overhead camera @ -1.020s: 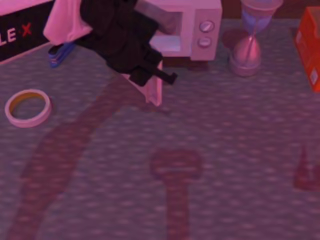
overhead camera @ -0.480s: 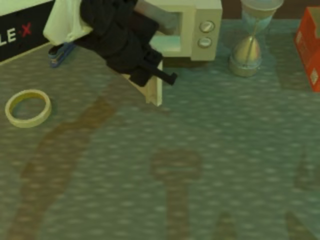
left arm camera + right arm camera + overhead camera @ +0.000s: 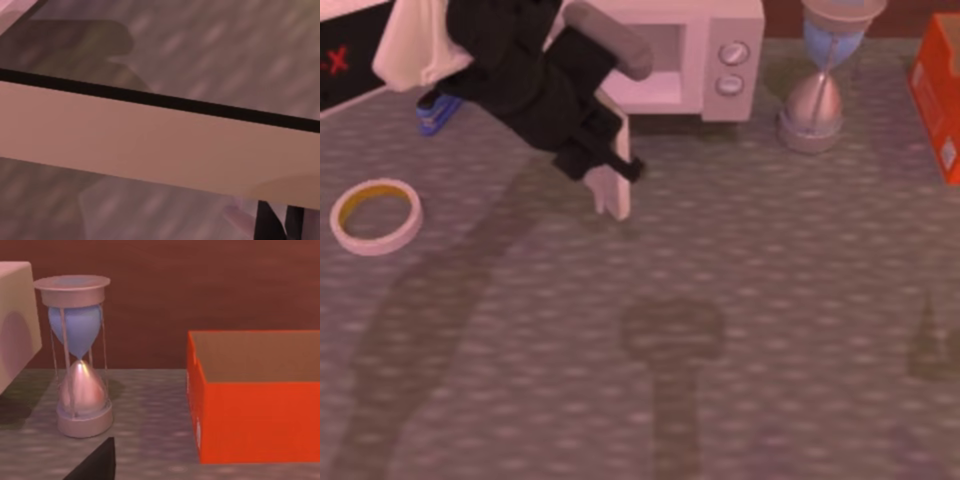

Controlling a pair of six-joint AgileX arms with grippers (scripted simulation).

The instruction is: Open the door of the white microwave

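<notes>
Top view shows the white microwave [image 3: 665, 55] at the far edge of the table, left of the hourglass [image 3: 825, 85]. You see its door [image 3: 617, 185] already swung out toward the front, and your left gripper [image 3: 605, 160] sits on its free edge. I cannot tell if its jaws pinch the panel. If you pull further along a straight line, the fingers may slip off, or the oven may be dragged sideways. Your right gripper is not in view.
</notes>
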